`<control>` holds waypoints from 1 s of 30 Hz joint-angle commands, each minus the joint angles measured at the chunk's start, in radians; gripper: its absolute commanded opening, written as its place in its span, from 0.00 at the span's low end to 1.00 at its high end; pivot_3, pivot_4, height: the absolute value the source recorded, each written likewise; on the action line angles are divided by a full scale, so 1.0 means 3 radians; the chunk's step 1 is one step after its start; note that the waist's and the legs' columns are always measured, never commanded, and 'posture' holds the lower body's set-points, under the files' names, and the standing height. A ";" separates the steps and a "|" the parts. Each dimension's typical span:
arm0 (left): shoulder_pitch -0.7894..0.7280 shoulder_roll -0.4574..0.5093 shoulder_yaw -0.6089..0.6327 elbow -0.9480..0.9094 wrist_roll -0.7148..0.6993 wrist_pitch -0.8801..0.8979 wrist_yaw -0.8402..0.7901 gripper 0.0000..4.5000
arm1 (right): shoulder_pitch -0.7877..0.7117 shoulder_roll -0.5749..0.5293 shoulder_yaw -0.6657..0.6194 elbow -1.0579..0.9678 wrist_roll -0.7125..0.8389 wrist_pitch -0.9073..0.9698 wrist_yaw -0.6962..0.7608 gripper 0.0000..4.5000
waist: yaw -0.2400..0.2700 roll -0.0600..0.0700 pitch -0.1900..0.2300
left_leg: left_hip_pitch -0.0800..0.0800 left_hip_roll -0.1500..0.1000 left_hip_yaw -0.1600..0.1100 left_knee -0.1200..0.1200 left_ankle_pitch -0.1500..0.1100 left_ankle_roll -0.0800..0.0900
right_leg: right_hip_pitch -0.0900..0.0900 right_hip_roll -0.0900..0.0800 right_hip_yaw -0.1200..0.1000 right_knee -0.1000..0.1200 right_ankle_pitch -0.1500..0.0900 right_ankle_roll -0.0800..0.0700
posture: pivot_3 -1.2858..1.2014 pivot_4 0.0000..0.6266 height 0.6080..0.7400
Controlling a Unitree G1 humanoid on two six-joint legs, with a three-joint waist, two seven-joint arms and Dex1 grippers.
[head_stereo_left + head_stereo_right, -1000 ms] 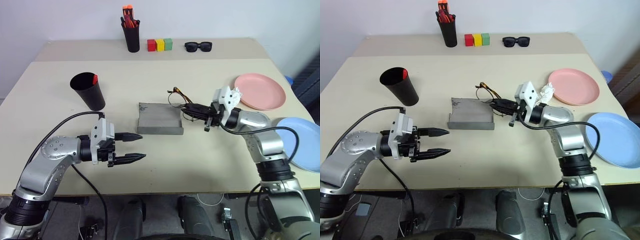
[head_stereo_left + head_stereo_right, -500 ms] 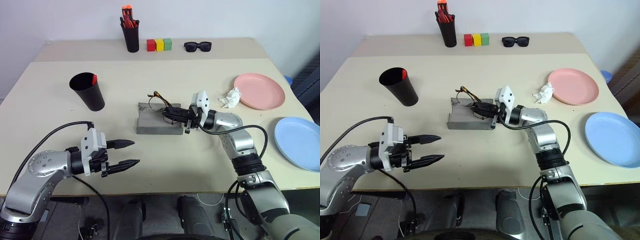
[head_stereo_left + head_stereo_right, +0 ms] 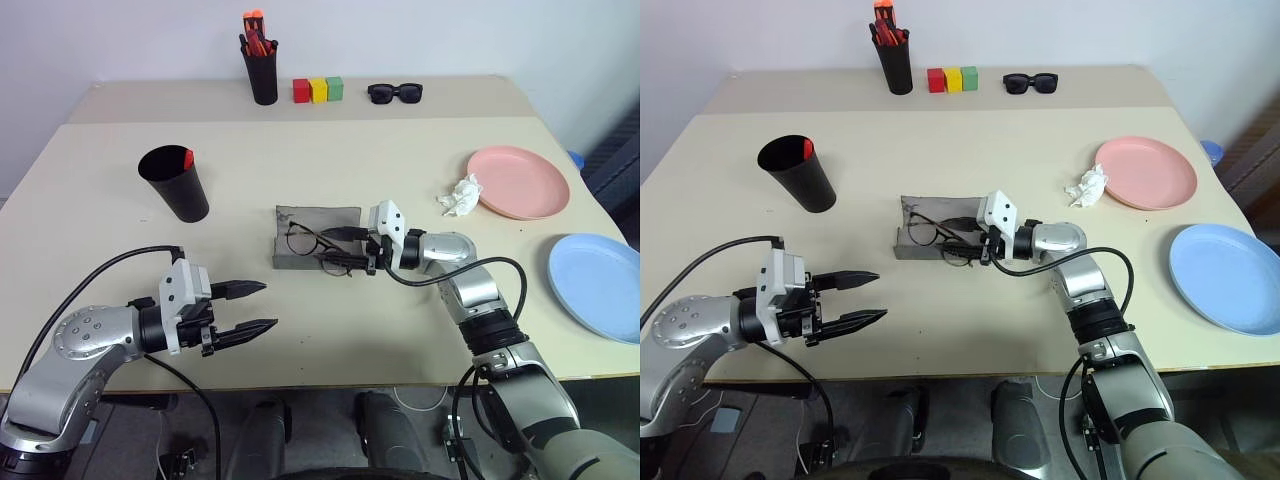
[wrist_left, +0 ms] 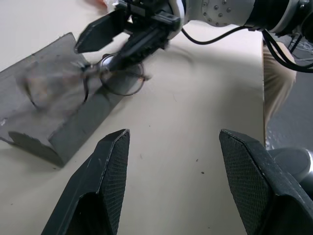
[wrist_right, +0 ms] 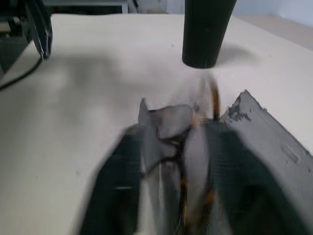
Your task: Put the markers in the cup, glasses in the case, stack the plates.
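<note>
Grey case (image 3: 317, 237) open mid-worktop (image 3: 400, 170) with the glasses (image 3: 318, 245) partly inside, one lens hanging over its near edge; right gripper (image 3: 350, 248) at them, fingers spread apart around the frame. Left of the case, black cup (image 3: 176, 183) upright with a red-ended marker (image 3: 189, 157) inside. Right of the case, pink plate (image 3: 521, 182) and blue plate (image 3: 597, 287) apart; near side of the case, left gripper (image 3: 255, 306) with fingers spread, empty.

We see 2 beige tables (image 3: 420, 330) pushed together against a plain white wall (image 3: 450, 35).
</note>
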 commanded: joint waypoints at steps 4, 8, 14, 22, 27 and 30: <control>-0.0005 -0.0020 0.0034 -0.0093 -0.0016 -0.0084 0.0039 0.66 | -0.0141 0.0033 -0.0100 0.0133 -0.0022 -0.0181 -0.0111 0.99 | 0.0000 0.0000 0.0000 | 0.0000 0.0000 0.0000 0.0000 0.0000 0.0000 | 0.0000 0.0000 0.0000 0.0000 0.0000 0.0000 | 0.52 0.24 1.00; -0.0017 -0.0022 0.0027 -0.0084 -0.0015 -0.0088 0.0053 0.66 | -0.0142 0.0003 -0.0095 0.0120 -0.0003 -0.0122 -0.0069 0.99 | -0.0001 0.0000 0.0000 | 0.0000 0.0000 0.0000 -0.0001 0.0000 0.0000 | 0.0000 0.0000 0.0000 0.0000 0.0000 0.0000 | 0.52 0.24 1.00; -0.0024 -0.0031 0.0001 -0.0085 -0.0005 -0.0103 0.0069 0.66 | -0.0138 -0.0040 -0.0112 0.0093 -0.0065 -0.0168 -0.0092 0.99 | -0.0001 0.0000 0.0000 | 0.0000 0.0000 0.0000 0.0000 0.0000 0.0000 | 0.0000 0.0000 0.0000 0.0000 0.0000 0.0000 | 0.52 0.24 1.00; -0.0036 -0.0037 -0.0039 -0.0086 -0.0006 -0.0112 0.0081 0.66 | -0.0277 -0.0041 -0.0265 0.0279 -0.0154 -0.0539 -0.0388 0.99 | -0.0001 0.0000 0.0000 | 0.0000 0.0000 0.0000 -0.0001 0.0000 0.0000 | 0.0000 0.0000 0.0000 0.0000 0.0000 -0.0001 | 0.52 0.24 1.00; -0.0058 -0.0035 -0.0060 -0.0077 -0.0011 -0.0106 0.0078 0.66 | -0.0163 -0.0125 -0.0346 0.0019 -0.0047 -0.0426 -0.0342 0.99 | 0.0002 0.0000 0.0000 | 0.0000 0.0000 0.0001 -0.0002 0.0000 0.0000 | 0.0000 0.0000 0.0000 -0.0001 0.0000 -0.0001 | 0.52 0.24 1.00; -0.0100 -0.0038 -0.0077 -0.0042 -0.0015 -0.0102 0.0070 0.66 | 0.0012 -0.0231 -0.0413 -0.0285 0.0046 -0.0285 -0.0346 0.99 | 0.0007 0.0000 0.0000 | 0.0000 0.0000 0.0000 -0.0001 0.0000 0.0000 | 0.0000 0.0000 0.0000 -0.0001 0.0000 -0.0001 | 0.52 0.24 1.00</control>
